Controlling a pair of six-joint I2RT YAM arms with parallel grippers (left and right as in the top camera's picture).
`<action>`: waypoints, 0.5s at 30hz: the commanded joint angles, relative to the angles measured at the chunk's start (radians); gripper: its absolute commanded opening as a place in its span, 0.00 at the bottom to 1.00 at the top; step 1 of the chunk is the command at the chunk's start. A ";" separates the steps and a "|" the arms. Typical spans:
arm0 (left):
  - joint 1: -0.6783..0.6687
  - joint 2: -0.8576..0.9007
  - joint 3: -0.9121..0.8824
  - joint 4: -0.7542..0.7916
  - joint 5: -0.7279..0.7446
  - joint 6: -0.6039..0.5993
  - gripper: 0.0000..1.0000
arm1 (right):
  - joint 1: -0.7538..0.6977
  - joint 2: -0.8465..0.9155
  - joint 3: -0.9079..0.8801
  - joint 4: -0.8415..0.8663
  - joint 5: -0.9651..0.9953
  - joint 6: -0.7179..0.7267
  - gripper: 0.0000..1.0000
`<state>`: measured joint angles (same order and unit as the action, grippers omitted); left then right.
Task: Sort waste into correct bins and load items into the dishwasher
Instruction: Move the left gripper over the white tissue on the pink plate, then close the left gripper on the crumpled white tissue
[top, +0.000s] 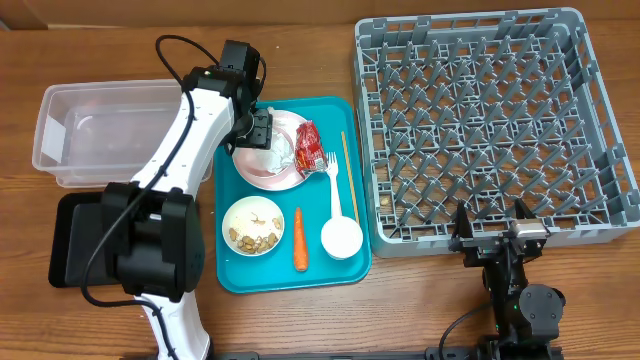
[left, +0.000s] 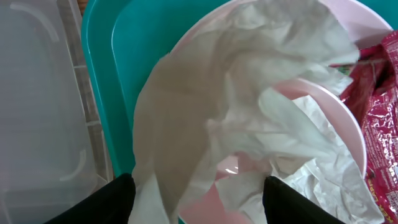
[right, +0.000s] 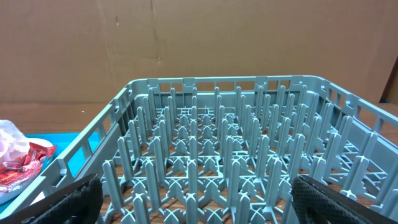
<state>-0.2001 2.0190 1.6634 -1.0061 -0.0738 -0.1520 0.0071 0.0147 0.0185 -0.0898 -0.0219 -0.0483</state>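
Between the left end effector (left: 198, 182) fingers (left: 102, 205) lies a crumpled napkin (left: 249, 93).

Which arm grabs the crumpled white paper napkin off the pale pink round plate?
Left. The left gripper is over the crumpled white paper napkin on the pale pink round plate, fingers straddling it. The right gripper sits open at the near edge of the grey plastic dish rack.

The serving tray (top: 226, 276) is sitting at the table's (top: 60, 40) middle, with the tub (top: 100, 130) and flat tray (top: 70, 240) to its left and the rack (top: 480, 120) to its right. A plate (top: 262, 172) under a napkin (top: 283, 148) and a wrapper (top: 307, 145) are lying at the serving tray's back edge, and a bowl (top: 253, 225), carrot (top: 299, 243) and cup (top: 341, 237) along its front edge.
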 joint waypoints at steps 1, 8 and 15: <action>0.012 0.014 0.021 0.010 -0.034 -0.010 0.66 | -0.003 -0.011 -0.011 0.008 -0.003 -0.002 1.00; 0.013 0.014 0.021 0.029 -0.042 -0.009 0.67 | -0.003 -0.011 -0.011 0.008 -0.003 -0.002 1.00; 0.018 0.014 0.021 0.039 -0.041 -0.010 0.68 | -0.003 -0.011 -0.011 0.008 -0.003 -0.002 1.00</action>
<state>-0.1936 2.0193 1.6634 -0.9714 -0.1024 -0.1524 0.0071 0.0147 0.0185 -0.0895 -0.0223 -0.0486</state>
